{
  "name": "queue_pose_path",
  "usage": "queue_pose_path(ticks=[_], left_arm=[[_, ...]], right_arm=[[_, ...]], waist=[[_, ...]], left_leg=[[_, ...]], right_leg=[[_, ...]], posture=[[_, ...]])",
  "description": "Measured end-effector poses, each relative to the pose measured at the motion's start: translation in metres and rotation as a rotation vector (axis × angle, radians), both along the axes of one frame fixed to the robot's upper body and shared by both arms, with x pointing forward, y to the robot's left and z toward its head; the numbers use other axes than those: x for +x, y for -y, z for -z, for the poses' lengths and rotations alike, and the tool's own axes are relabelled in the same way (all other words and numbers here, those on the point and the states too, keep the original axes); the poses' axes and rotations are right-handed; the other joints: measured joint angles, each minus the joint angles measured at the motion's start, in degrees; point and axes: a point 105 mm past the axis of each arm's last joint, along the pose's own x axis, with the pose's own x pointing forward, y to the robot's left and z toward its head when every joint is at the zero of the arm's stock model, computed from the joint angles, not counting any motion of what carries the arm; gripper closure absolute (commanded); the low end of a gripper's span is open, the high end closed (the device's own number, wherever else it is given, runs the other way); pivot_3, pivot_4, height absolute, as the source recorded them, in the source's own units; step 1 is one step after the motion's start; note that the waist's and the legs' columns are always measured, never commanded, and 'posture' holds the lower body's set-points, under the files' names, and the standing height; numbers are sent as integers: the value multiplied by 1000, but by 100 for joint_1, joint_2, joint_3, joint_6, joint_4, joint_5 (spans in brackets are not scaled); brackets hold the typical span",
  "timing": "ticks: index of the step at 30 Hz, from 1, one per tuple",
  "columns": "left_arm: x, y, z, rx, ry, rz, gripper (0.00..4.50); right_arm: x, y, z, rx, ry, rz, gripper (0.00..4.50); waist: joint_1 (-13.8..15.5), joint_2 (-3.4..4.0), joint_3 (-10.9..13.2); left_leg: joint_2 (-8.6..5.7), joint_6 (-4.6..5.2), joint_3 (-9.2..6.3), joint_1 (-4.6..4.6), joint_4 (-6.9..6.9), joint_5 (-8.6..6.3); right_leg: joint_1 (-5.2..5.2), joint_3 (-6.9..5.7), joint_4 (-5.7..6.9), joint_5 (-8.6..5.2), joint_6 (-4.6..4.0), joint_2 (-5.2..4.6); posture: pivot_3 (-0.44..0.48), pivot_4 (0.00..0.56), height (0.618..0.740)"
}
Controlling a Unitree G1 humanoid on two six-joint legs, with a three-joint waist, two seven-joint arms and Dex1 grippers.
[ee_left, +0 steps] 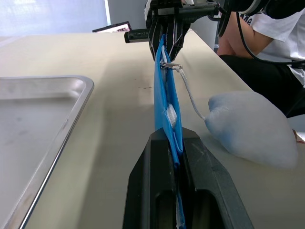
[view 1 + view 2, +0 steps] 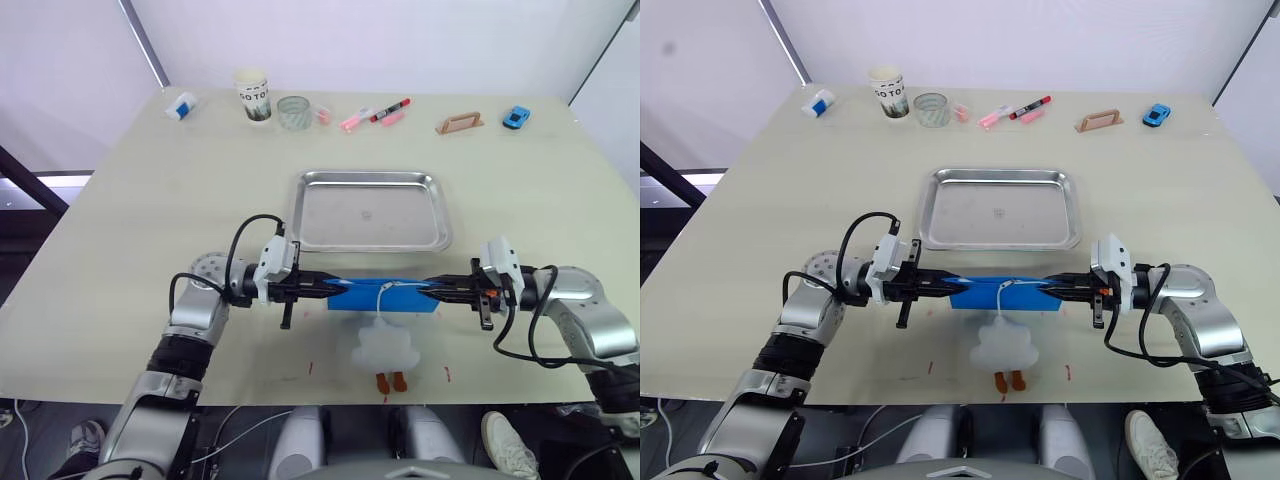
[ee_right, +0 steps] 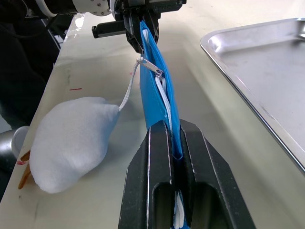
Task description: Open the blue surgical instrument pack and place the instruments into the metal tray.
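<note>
1. In the left eye view, we see the blue surgical instrument pack [image 2: 385, 296] held on edge above the table [image 2: 120, 250], just near of the metal tray [image 2: 370, 210]. Our left gripper [image 2: 322, 288] pinches its left end and our right gripper [image 2: 440, 291] pinches its right end, the 2 pointing at each other.
2. A white cord hangs from the pack's zip to a white plush cloud charm [image 2: 385, 346] lying on the table near of the pack.
3. Along the far edge stand a paper cup [image 2: 253, 93], a clear cup [image 2: 294, 112], pink and red markers [image 2: 375, 115] and a small blue toy car [image 2: 516, 117].
4. In the right eye view, we see the same layout: the pack [image 2: 1002, 293] spans between both grippers, the tray [image 2: 1000, 208] just beyond it.
5. In the left wrist view, our left fingers [image 1: 151, 167] are closed tight on the pack's thin edge [image 1: 166, 100]; the right gripper [image 1: 167, 33] clamps the far end. The zip pull [image 1: 170, 66] sits close to the right gripper, and the tray rim [image 1: 71, 129] runs alongside.
6. In the right wrist view, our right fingers [image 3: 196, 157] are closed tight on the pack [image 3: 157, 95], with the left gripper [image 3: 142, 23] clamping the opposite end. The zip looks partly parted along the top edge, and the charm [image 3: 71, 138] rests beside the pack.
</note>
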Motion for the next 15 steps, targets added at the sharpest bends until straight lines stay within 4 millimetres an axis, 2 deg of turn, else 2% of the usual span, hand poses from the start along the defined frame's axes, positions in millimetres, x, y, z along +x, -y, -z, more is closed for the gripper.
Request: queue_pose_path(ticks=[3,6,8,11,12,13,15], left_arm=[[-1,-1,1,-11,-24,-4,4500],[-1,-4,1,-39,-95,-18,3394],[0,-12,1,-37,-141,-48,2468],[3,-20,-11,-68,-159,-102,1097],[3,-25,-25,-87,-159,-127,883],[3,-26,-28,-97,-156,-132,443],[-4,-30,-32,-106,-212,-146,59]], right_arm=[[1,-1,-1,1,2,-8,4477],[2,-1,0,2,3,-9,4500],[3,0,0,3,4,-6,4500],[6,1,0,-2,10,-2,4500],[8,1,-1,-7,13,-2,4500],[8,1,-1,-9,13,-3,4500],[9,1,-2,-10,16,-10,4500]], waist=[[-8,0,0],[-13,0,0],[-10,1,1],[-4,0,2],[5,1,2],[8,1,2],[-15,-6,9]], left_leg=[[1,0,0,1,0,0],[2,0,0,1,0,0],[2,0,0,1,0,0],[2,0,0,0,0,0],[2,0,0,0,0,0],[2,0,1,0,1,0],[4,0,1,-1,1,0]], right_leg=[[0,1,1,0,0,1],[0,1,2,0,0,2],[-1,1,2,0,0,2],[-1,1,2,0,0,-1],[0,0,2,0,0,-1],[-1,0,2,0,0,-2],[-2,3,3,0,0,-2]], posture=[[0,150,740],[0,150,740],[0,150,740],[0,150,740],[0,150,740],[0,150,740],[0,150,740]])
